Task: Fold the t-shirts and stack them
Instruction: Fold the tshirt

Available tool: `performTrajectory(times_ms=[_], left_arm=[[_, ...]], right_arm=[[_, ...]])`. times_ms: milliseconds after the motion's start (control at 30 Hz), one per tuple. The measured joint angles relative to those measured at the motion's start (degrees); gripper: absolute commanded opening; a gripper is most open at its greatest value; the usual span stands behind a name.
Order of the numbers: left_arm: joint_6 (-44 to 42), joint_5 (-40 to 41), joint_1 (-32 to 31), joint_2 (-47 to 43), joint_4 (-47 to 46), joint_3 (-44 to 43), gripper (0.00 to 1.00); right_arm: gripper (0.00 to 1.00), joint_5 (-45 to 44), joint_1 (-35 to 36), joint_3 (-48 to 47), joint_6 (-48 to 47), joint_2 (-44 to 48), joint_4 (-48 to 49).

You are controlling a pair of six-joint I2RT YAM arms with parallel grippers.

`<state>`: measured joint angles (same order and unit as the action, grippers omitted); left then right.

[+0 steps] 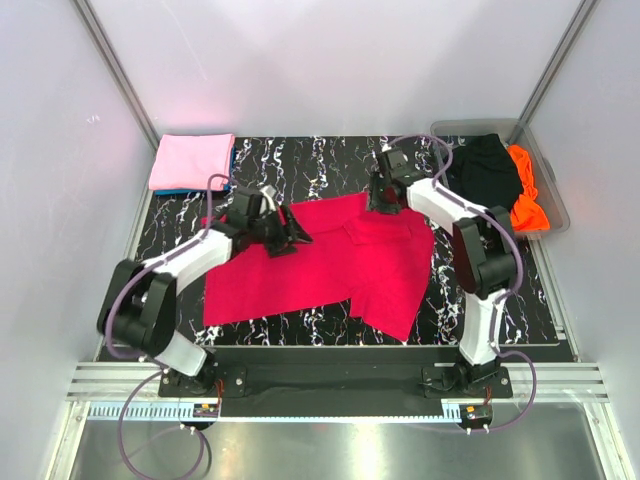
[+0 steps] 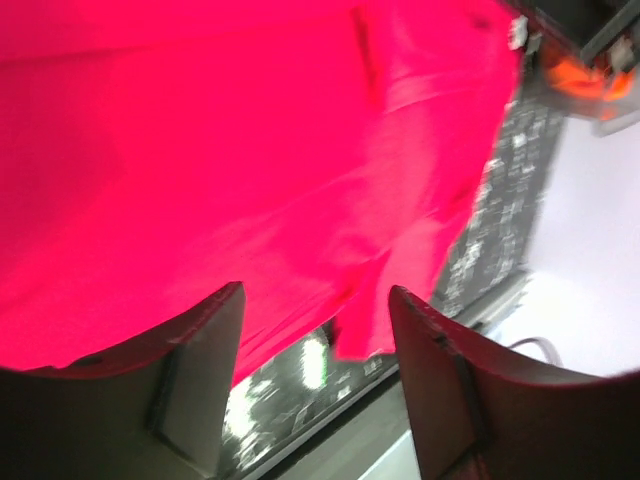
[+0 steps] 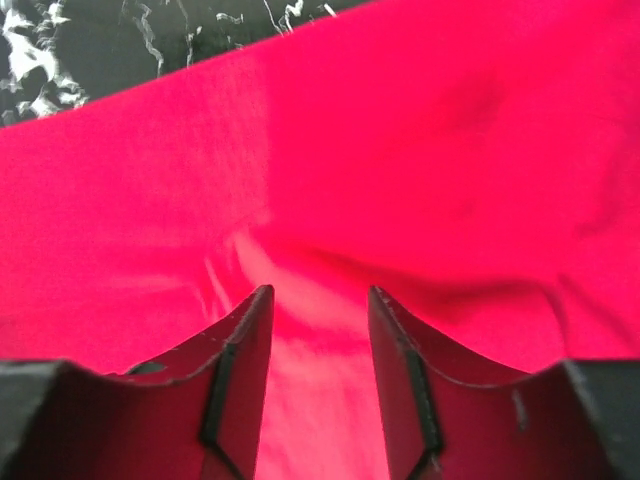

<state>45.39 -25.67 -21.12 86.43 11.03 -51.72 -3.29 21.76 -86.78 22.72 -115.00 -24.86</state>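
Two tees done: pink (image 1: 190, 160) folded atop blue (image 1: 176, 191), bench (image 1: 300, 160) far-left corner. Red tee (image 1: 320, 265) spread mid-bench, creased, not yet folded. Black (image 1: 488, 168) and orange (image 1: 528, 200) waiting in bin (image 1: 470, 125). Left end effector (image 1: 292, 232) wide over red's middle. Right end effector (image 1: 380, 203) narrower, fingers parted, on far edge. No legible labels.

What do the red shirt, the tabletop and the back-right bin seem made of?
Red shirt: soft matte cloth, probably cotton knit; it wrinkles and lies limp. Tabletop: black with white veins, marble-look, possibly printed. Bin: clear plastic; its walls are see-through.
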Motion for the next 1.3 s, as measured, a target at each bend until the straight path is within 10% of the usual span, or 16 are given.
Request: performTrajectory(times_ms=[367, 600, 1300], left_arm=[[13.2, 0.7, -9.3, 20.3, -12.7, -13.3, 0.50], [16.9, 2.1, -10.6, 27.7, -13.9, -18.5, 0.48], [21.0, 3.9, -12.5, 36.0, -11.8, -25.5, 0.46]], right_arm=[[0.38, 6.0, -10.1, 10.9, -1.3, 18.5, -2.4], [0.27, 9.1, -10.6, 14.3, -4.0, 15.9, -4.1], [0.35, 11.6, -14.1, 14.3, -4.5, 5.6, -4.2]])
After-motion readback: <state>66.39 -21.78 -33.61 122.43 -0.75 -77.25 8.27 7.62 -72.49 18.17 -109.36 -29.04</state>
